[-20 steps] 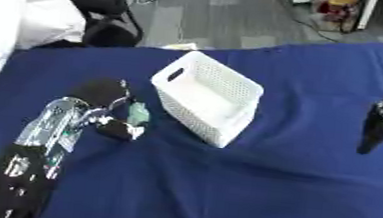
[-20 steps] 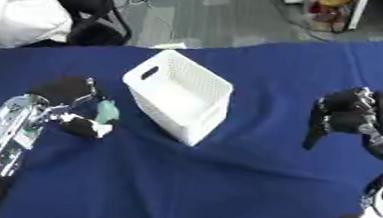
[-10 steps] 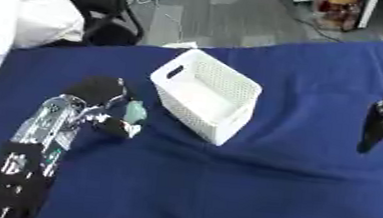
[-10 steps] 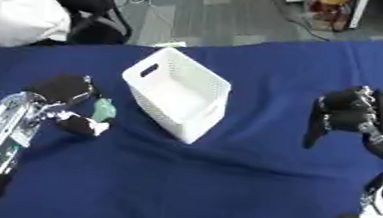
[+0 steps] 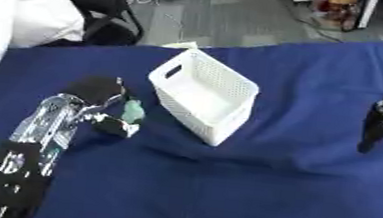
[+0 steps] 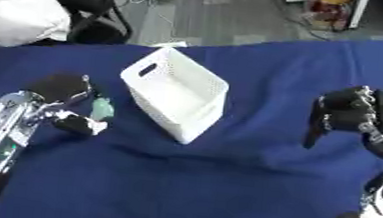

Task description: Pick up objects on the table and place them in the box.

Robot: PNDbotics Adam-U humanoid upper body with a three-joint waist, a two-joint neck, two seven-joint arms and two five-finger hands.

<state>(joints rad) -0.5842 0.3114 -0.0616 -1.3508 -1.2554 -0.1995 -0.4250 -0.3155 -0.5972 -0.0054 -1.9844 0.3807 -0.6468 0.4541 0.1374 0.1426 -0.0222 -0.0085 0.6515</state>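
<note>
A white perforated box (image 5: 203, 96) stands on the blue table, its opening facing up and slightly toward me. My left hand (image 5: 99, 103) is just left of the box, fingers and thumb curled round a small pale green object (image 5: 132, 111) held a little above the cloth. My right hand (image 6: 352, 116) hovers at the right side, well clear of the box, its fingers curled downward with nothing in them.
The blue cloth (image 5: 249, 187) covers the whole table. A black office chair (image 5: 100, 1) and a person's white sleeve (image 5: 10, 18) are beyond the far left edge. Cables and small items lie on the grey floor (image 5: 239, 10) behind.
My left hand with the green object has stayed in place. The right hand has stayed where it was.
</note>
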